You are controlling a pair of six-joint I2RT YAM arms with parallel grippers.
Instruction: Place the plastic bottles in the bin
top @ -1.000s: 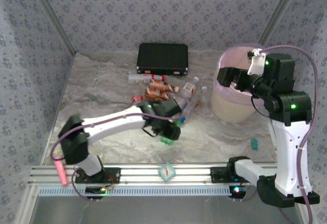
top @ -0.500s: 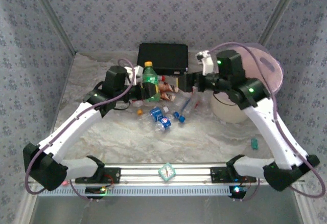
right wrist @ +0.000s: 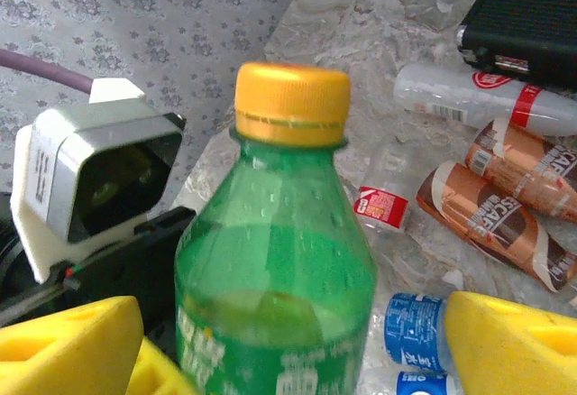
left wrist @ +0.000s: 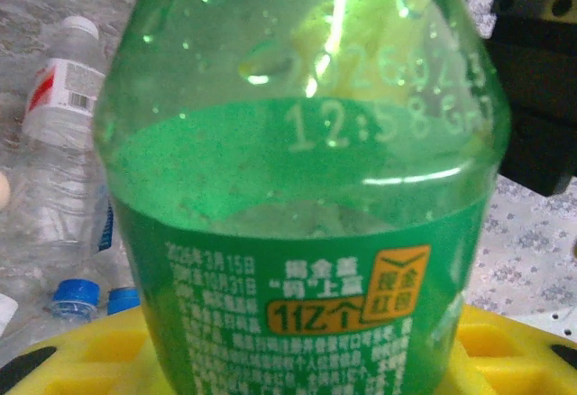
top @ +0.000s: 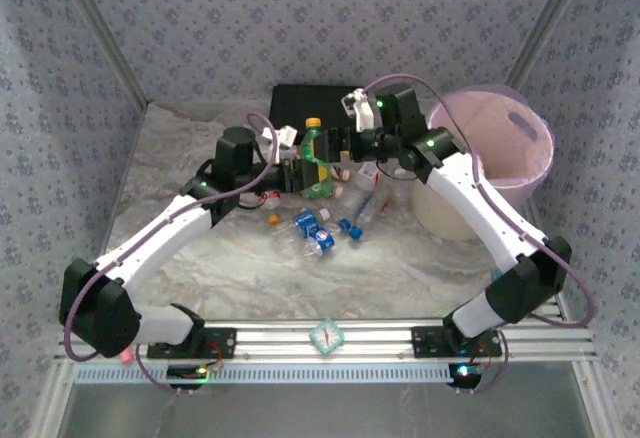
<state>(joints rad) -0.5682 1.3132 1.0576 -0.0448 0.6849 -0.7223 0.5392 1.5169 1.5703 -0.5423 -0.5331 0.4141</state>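
1. L gripper [top: 296, 174] is pinched on the green bottle [top: 314, 163], low on the body. Bottle is upright, yellow cap up, held above the pile and just in front of the black case [top: 300, 103].
2. R gripper [top: 347, 145] is spread, pads [right wrist: 514, 341] either side of the same bottle, gap showing on one side, so no grip yet. Looks like a handover L→R, since the bin [top: 452, 216] stands on the R side.
3. Risk: L releases before R clamps → bottle drops onto the pile and rolls off.
4. Risk: R clamps on the tapered shoulder. Smooth plastic → slips out.
5. Risk: the grippers are v. close, and the L wrist cam [right wrist: 99, 179] is just beside the bottle. R closing or pulling away crooked → fingers clash or bottle gets twisted.
6. Risk: on the swing to the bin, a low carry could clip the rim or snag the bag.
7. Containers: green bottle is capped, empty but for droplets inside.
8. Bin: cream bucket w/ pink bag liner, mouth open. Can't tell what's inside.
9. Case: flat, shut.
10. Other bottles [top: 320, 226] lie on the table [top: 200, 278], clear w/ blue caps, plus brown ones [right wrist: 505, 210]. Plenty left to do.
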